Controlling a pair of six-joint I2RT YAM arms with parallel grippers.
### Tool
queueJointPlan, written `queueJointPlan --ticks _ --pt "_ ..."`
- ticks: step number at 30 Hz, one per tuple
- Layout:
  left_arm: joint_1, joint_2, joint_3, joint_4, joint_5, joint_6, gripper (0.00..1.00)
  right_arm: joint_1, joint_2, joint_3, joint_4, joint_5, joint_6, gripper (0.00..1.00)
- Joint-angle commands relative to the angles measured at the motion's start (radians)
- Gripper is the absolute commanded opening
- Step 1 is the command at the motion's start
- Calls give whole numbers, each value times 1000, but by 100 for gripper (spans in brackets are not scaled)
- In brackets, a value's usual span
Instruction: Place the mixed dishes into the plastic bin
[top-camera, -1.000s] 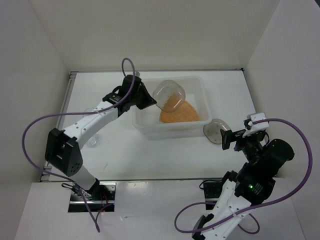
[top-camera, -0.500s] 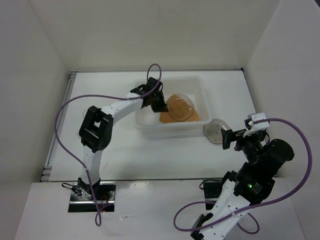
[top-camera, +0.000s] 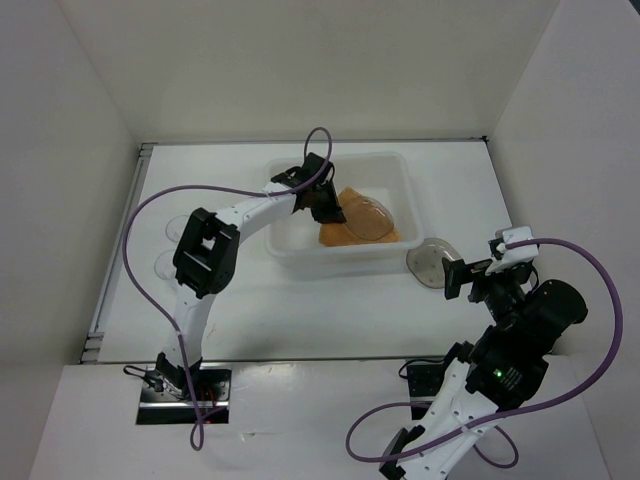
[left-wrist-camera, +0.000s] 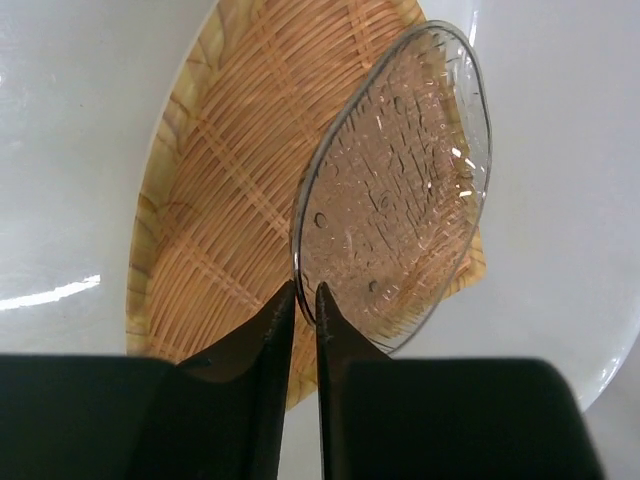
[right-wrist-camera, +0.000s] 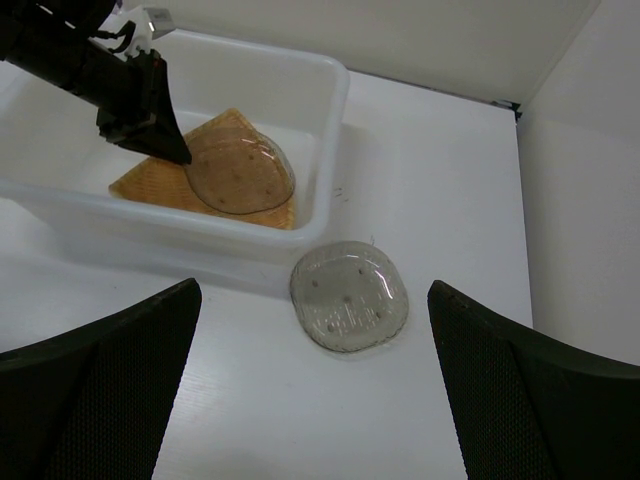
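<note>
Reaches with the left tool (top-camera: 335, 215) down into the plastic bin (top-camera: 340, 262), at the far middle of the white tabletop (top-camera: 300, 320). Shows, from the left wrist, two dark fingers (left-wrist-camera: 262, 350) only a narrow slit apart, with the rim of a grey speckled plate (left-wrist-camera: 400, 190) sitting in that slit right at the tips. Cannot tell whether clamped on the rim or merely loose around it. Leans this plate, tilted, on top of the woven plate (left-wrist-camera: 220, 170), near edge at the tool and the rest over the weave. Has the woven plate lying flat on the bin floor, toward the right half of the bin, orange-tan and fan-shaped.

Holds the right tool (top-camera: 450, 280) spread wide and empty above the tabletop, outside the bin's near right corner. Looks down from the right wrist on a second grey plate (right-wrist-camera: 349, 297), flat on the tabletop just beside the bin's outer wall, ahead of and between the two open fingers (right-wrist-camera: 100, 390), touched by neither.

Leaves a clear cup (top-camera: 184, 228) and a second clear cup (top-camera: 168, 263) on the tabletop left of the bin, near the left arm, both faint from above and well apart from the tools.
</note>
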Motion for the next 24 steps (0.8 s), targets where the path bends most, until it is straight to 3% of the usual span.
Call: queueJointPlan --ticks 1,5,9,10,13,15,18,19,24 --pt "-2 -6 20 -2 7 9 20 -8 -5 16 31 0 15 98" --pt "-2 -61 20 -33 -56 18 43 -27 -5 16 31 0 15 98" --pt "-12 -168 95 -152 -136 82 84 -37 5 16 31 0 15 98" --pt "-21 -185 118 -182 -154 98 89 -46 15 16 31 0 15 98" --pt "-44 -283 119 -237 -170 176 93 -72 69 16 31 0 6 98" --pt "-65 -397 19 -252 -170 213 96 -72 139 16 21 0 6 98" --pt "-96 -581 -108 -263 -235 293 97 -40 383 27 21 64 18 98" --pt "-96 -657 -172 -275 -254 331 99 44 523 36 33 130 27 98" --pt "-105 -846 -324 -363 -398 432 99 320 767 58 65 314 89 98"
